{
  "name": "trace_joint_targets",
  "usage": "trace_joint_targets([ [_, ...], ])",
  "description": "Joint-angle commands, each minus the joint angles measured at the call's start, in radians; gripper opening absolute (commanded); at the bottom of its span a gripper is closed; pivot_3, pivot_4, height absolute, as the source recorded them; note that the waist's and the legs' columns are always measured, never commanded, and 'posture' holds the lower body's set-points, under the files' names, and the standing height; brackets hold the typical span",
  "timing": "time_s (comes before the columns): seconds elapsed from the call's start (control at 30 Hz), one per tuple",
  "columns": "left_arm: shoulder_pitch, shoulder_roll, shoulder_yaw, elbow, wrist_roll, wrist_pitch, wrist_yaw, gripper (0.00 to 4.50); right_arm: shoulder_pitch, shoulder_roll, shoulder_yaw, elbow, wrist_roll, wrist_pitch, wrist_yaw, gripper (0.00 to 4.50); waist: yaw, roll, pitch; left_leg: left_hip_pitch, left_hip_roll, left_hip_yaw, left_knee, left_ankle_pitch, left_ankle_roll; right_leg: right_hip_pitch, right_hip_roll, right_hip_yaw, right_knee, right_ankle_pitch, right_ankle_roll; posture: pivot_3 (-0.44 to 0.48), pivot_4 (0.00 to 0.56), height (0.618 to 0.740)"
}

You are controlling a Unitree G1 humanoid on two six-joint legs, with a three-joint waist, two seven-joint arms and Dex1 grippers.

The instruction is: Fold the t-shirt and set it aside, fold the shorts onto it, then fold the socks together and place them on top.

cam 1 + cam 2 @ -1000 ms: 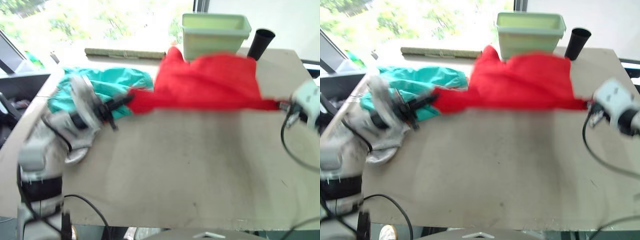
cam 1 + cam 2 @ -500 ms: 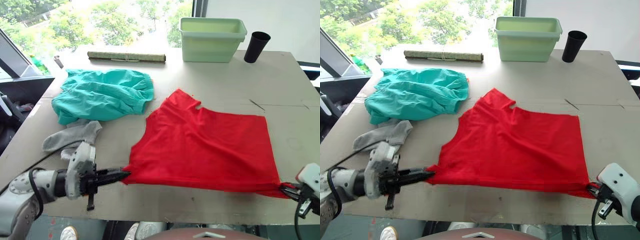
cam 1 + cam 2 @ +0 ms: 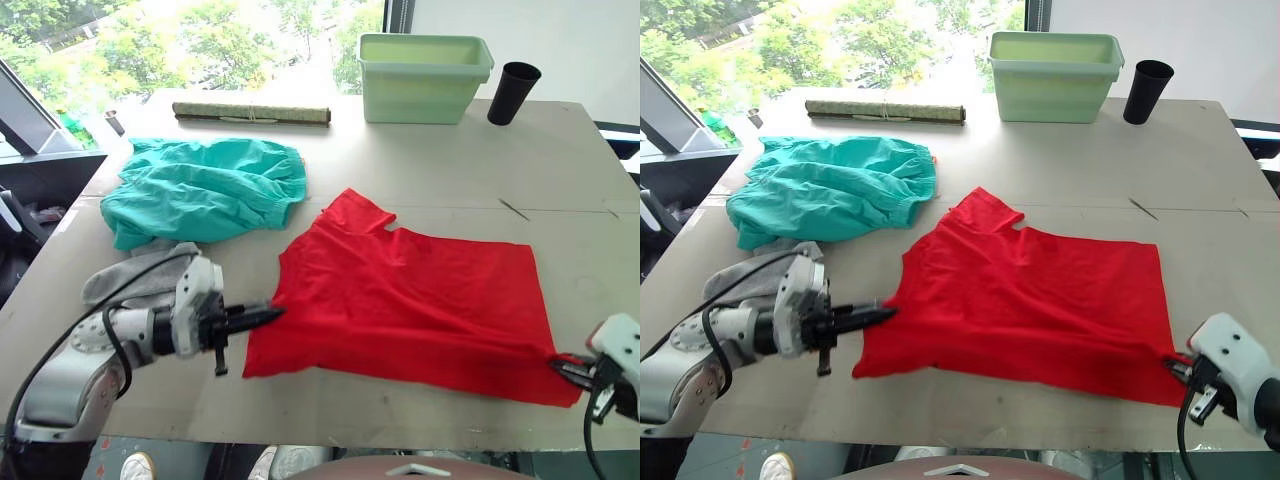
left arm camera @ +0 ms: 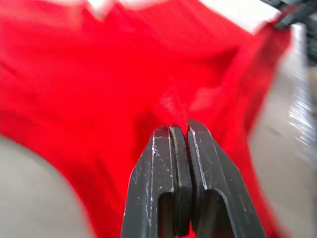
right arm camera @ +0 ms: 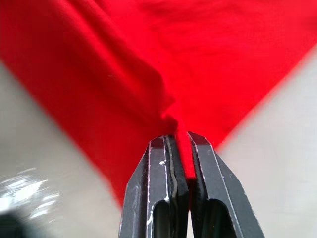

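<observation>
Red t-shirt spread flat, edges pinched in both hands.

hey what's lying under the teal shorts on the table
The grey socks poke out from beneath the near edge of the shorts, resting on the table. How far the socks run underneath can't be seen, nor whether anything else is hidden there, because the cloth covers it.
</observation>
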Motion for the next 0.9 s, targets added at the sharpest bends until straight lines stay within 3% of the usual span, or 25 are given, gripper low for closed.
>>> trace_joint_targets([
  [0.03, -0.111, -0.035, 0.037, 0.029, -0.025, 0.022, 0.093, 0.03, -0.124, -0.016, -0.037, -0.006, 0.064, 0.014, -0.033, 0.0, 0.002, -0.001, 0.001, 0.0, 0.0, 0.0, 0.0, 0.0, 0.0, 0.0, 0.0, 0.0, 0.0, 0.0, 0.0, 0.0, 0.15, 0.731],
  [0.2, -0.477, -0.145, 0.0, 0.25, 0.083, -0.001, 0.31, 0.03, -0.569, -0.12, 0.124, 0.18, 0.03, 0.028, -0.182, 0.0, 0.0, -0.004, 0.005, 0.001, 0.0, 0.0, 0.004, -0.002, -0.004, 0.001, -0.002, -0.003, 0.001, 0.0, 0.003, 0.0, 0.15, 0.731],
  [0.23, -0.584, -0.169, -0.013, 0.332, 0.133, -0.037, 0.36, 0.03, -0.713, -0.14, 0.197, 0.261, -0.008, 0.015, -0.225, 0.0, 0.0, -0.005, 0.005, 0.0, 0.0, 0.0, 0.004, -0.002, -0.004, 0.0, -0.003, -0.005, 0.001, 0.001, 0.003, 0.0, 0.15, 0.731],
  [0.3, -0.947, -0.223, 0.008, 0.598, 0.209, -0.161, 0.499, 0.03, -1.195, -0.144, 0.428, 0.598, -0.21, -0.168, -0.332, 0.0, -0.005, -0.006, 0.011, 0.003, -0.001, 0.001, 0.007, -0.002, -0.004, 0.001, -0.002, -0.004, 0.002, 0.009, 0.004, 0.0, 0.15, 0.731],
  [0.37, -1.206, -0.234, 0.045, 0.804, 0.245, -0.268, 0.573, 0.03, -1.555, -0.12, 0.559, 0.88, -0.343, -0.334, -0.402, 0.0, -0.008, -0.011, 0.025, -0.003, -0.005, -0.001, 0.007, 0.003, -0.005, -0.009, 0.002, -0.005, 0.003, 0.015, 0.007, 0.0, 0.15, 0.731],
  [0.43, -1.335, -0.209, 0.064, 0.941, 0.269, -0.363, 0.575, 0.03, -1.751, -0.097, 0.594, 1.045, -0.381, -0.446, -0.432, 0.0, -0.017, -0.018, 0.021, -0.019, -0.006, -0.003, 0.0, 0.024, -0.012, -0.026, 0.006, -0.004, 0.002, 0.027, 0.007, 0.0, 0.15, 0.731],
  [0.5, -1.416, -0.178, 0.079, 1.02, 0.276, -0.426, 0.553, 0.03, -1.864, -0.093, 0.605, 1.141, -0.395, -0.529, -0.429, 0.0, -0.028, -0.022, 0.009, -0.015, -0.006, -0.001, -0.01, 0.022, -0.01, -0.027, 0.002, -0.003, 0.003, 0.026, 0.009, 0.0, 0.15, 0.731],
  [0.6, -1.446, -0.139, 0.091, 0.999, 0.255, -0.414, 0.499, 0.03, -1.899, -0.123, 0.596, 1.163, -0.394, -0.558, -0.39, 0.0, -0.037, -0.021, 0.006, -0.013, -0.007, -0.005, -0.017, 0.014, -0.008, -0.029, 0.001, -0.013, 0.007, 0.026, 0.009, 0.0, 0.15, 0.731],
  [0.67, -1.357, -0.114, 0.076, 0.887, 0.237, -0.365, 0.429, 0.03, -1.82, -0.151, 0.569, 1.095, -0.367, -0.525, -0.343, 0.0, -0.039, -0.021, 0.005, -0.015, -0.007, -0.01, -0.018, 0.01, -0.006, -0.029, 0.002, -0.019, 0.006, 0.026, 0.009, 0.0, 0.15, 0.731],
  [0.8, -1.051, -0.09, 0.088, 0.582, 0.158, -0.234, 0.338, 0.03, -1.548, -0.164, 0.486, 0.882, -0.29, -0.389, -0.291, 0.0, -0.042, -0.02, 0.006, -0.016, -0.01, -0.015, -0.018, 0.005, -0.001, -0.027, 0.001, -0.021, 0.002, 0.026, 0.009, 0.0, 0.15, 0.731],
  [0.9, -0.775, -0.115, 0.123, 0.345, 0.096, -0.166, 0.344, 0.03, -1.266, -0.135, 0.421, 0.692, -0.23, -0.281, -0.269, 0.0, -0.034, -0.018, 0.007, -0.015, -0.011, -0.015, -0.01, 0.005, -0.001, -0.016, -0.001, -0.017, -0.007, 0.026, 0.01, 0.0, 0.15, 0.731],
])
